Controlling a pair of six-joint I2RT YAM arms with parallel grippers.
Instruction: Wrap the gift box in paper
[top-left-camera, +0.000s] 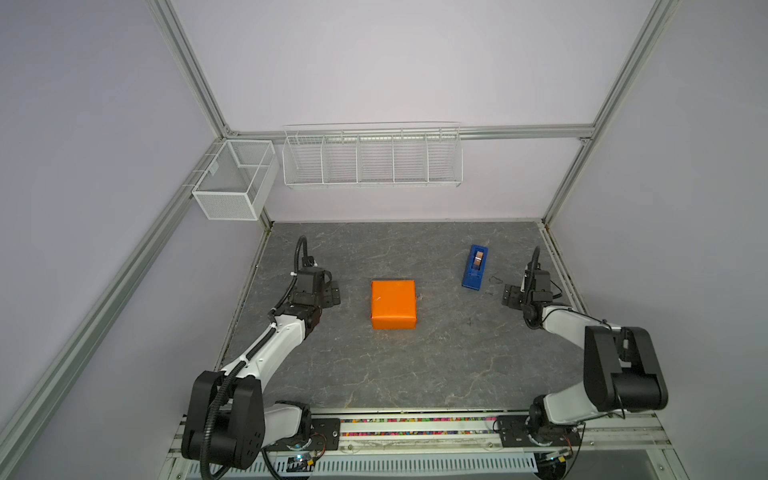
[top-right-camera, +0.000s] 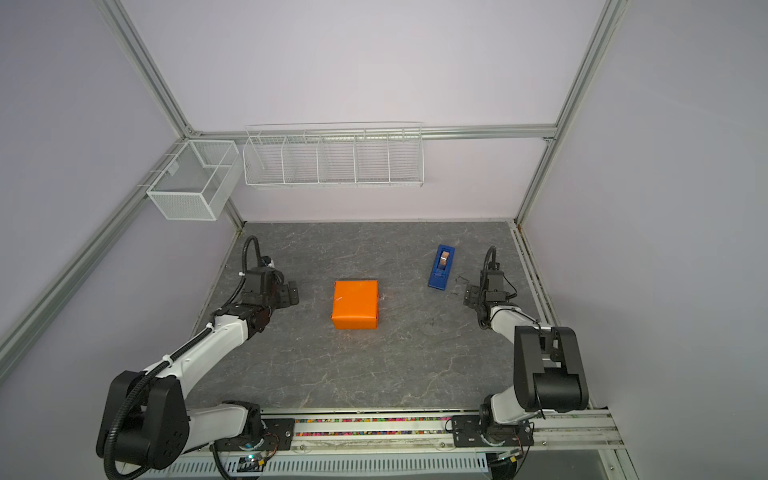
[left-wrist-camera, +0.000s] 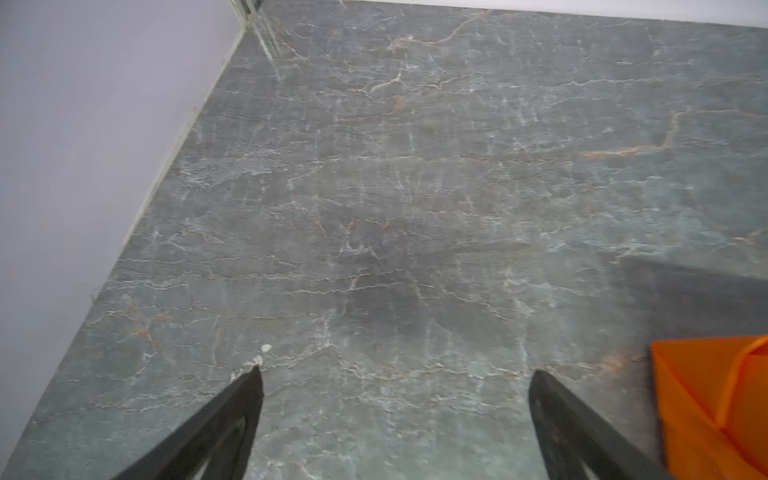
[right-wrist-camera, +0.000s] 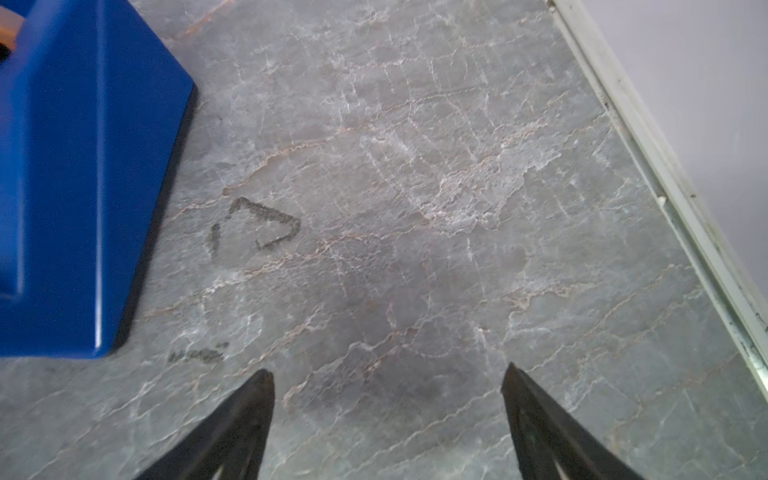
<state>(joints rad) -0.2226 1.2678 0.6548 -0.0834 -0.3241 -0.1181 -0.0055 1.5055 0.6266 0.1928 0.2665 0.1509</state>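
Even, soft light; blurry wrist views

No legible text, no readable labels

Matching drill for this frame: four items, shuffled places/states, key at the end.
Items
1. gift box
2. tape dispenser
3. left gripper
4. mesh basket

Places/states
a. white, mounted up at the back left
b. open, holding nothing
c. wrapped in orange paper, in the middle of the table
d. blue, lying right of the box

Pairs: 1-c, 2-d, 3-b, 4-a
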